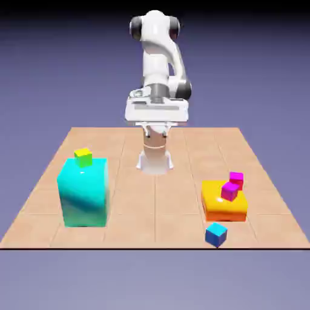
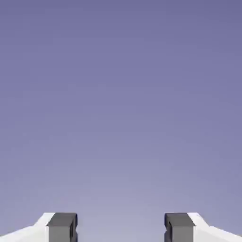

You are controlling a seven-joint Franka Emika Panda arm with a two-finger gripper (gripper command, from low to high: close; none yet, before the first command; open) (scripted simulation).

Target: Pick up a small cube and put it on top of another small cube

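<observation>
Small blue cube (image 1: 216, 235): on table (image 1: 130, 233), near orange block (image 1: 224, 203) | gripper (image 2: 121, 228): spread, nothing between fingertips

Table (image 1: 155, 227) is bearing cyan block (image 1: 85, 197) at the exterior view's left; orange block (image 1: 223, 209) and blue cube (image 1: 216, 235) are resting at right.

Blue cube (image 1: 216, 235)—near orange block (image 1: 224, 201)

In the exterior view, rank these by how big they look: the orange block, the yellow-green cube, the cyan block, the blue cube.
1. Cyan block
2. Orange block
3. Blue cube
4. Yellow-green cube; it sits farther from the camera, so true sizes are unsure.
</observation>
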